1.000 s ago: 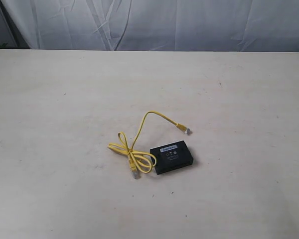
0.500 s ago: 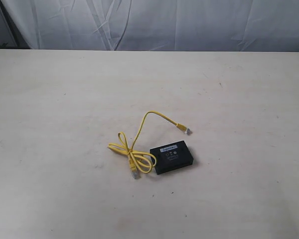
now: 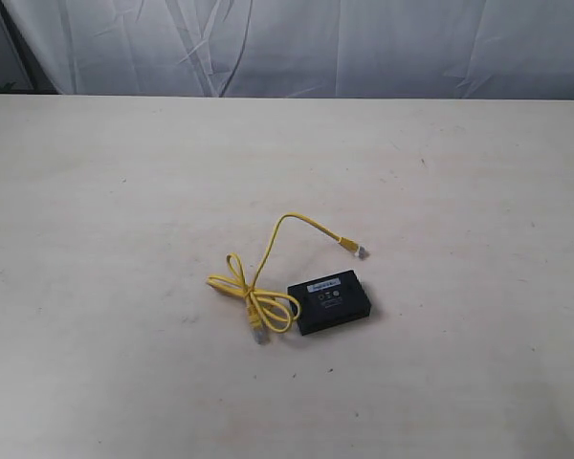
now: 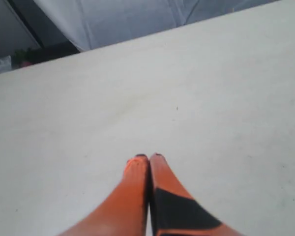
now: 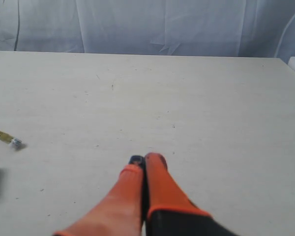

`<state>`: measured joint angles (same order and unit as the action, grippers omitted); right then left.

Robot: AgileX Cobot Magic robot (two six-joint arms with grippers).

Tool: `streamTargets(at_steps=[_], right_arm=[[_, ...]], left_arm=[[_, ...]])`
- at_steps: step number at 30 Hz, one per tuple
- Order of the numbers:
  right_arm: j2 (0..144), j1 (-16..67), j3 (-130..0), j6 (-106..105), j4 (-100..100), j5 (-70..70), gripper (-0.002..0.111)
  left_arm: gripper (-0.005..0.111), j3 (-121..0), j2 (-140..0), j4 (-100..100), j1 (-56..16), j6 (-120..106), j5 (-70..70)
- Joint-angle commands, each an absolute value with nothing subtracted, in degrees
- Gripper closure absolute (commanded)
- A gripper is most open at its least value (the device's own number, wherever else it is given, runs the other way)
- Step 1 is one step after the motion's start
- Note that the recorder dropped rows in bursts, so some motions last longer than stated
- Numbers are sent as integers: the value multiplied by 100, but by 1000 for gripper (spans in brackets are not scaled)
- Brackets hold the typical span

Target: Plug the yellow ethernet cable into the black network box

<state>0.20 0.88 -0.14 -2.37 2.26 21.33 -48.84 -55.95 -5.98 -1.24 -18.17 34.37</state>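
Note:
The yellow ethernet cable (image 3: 258, 287) lies on the pale table, partly looped. One clear plug rests beside the black network box (image 3: 331, 301) and the other plug (image 3: 361, 251) lies just behind the box. That far plug also shows in the right wrist view as a yellow cable end (image 5: 5, 137) with a clear tip. Neither arm appears in the exterior view. My left gripper (image 4: 148, 157) is shut over bare table with nothing between its orange fingers. My right gripper (image 5: 146, 158) is shut too, empty, well apart from the cable end.
A pale table (image 3: 124, 191) spreads around the cable and box, with a white draped curtain (image 3: 364, 48) behind its far edge. A dark gap (image 4: 24, 29) shows beyond the table edge in the left wrist view.

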Motion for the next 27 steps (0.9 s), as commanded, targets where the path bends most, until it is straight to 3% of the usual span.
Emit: streamTargets(at_steps=[1,27], right_arm=[[0,116,0,-241,226,2064,109],[0,116,0,-241,226,2064,109]], left_arm=[[107,-5166,-6065,-913,-130,-2002,3811],[107,-7139,-8969,-867,-2287,-3087,3948]])
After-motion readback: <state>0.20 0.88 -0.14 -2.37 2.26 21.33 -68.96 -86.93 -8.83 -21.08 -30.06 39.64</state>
